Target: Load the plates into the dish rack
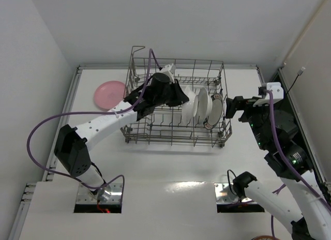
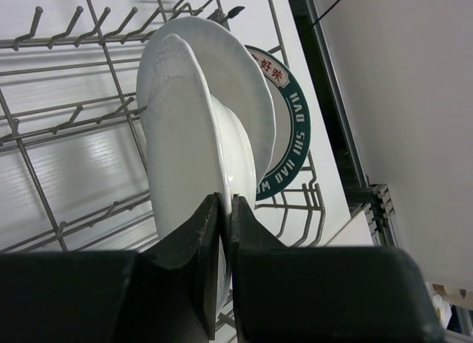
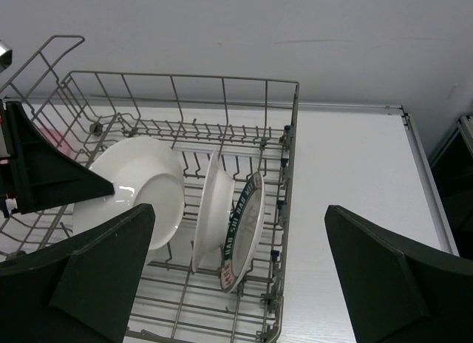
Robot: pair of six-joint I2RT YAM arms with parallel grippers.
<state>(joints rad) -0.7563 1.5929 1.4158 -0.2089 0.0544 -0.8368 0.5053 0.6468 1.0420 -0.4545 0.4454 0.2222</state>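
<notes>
Top view. Grey wire dish rack (image 1: 176,138), rectangular, tall-sided, with rows of upright tines, on matte white table (image 1: 170,173). Flat pink plate (image 1: 109,93), round and smooth, lying on table just left of rack, outside it. Three plates on edge in rack's right half: near white plate (image 1: 190,106), second white plate (image 1: 202,106), teal-rimmed plate (image 1: 215,109) closest to right wall. Left gripper (image 1: 182,99), black, reaching into rack against near white plate. Right gripper (image 1: 234,106) outside rack, just beside its right wall, apart from it.

Left wrist view. Black wedge fingers (image 2: 199,239) pinched nearly together on lower rim of near white plate, only a thin white sliver between. Glossy, deep, faintly embossed rim. Behind it second white plate, same glaze. Then teal-rimmed one, white lettering on dark band, red characters at top. Thin grey wires, hooked tine tips.

Right wrist view. Jaws spread wide, one dark finger (image 3: 96,269) in each lower corner, nothing held. Near white plate tilted, underside toward camera, against left gripper's finger. Other two upright between tines, close together, contact unclear. Pink sliver visible through rack's far-left wires.
</notes>
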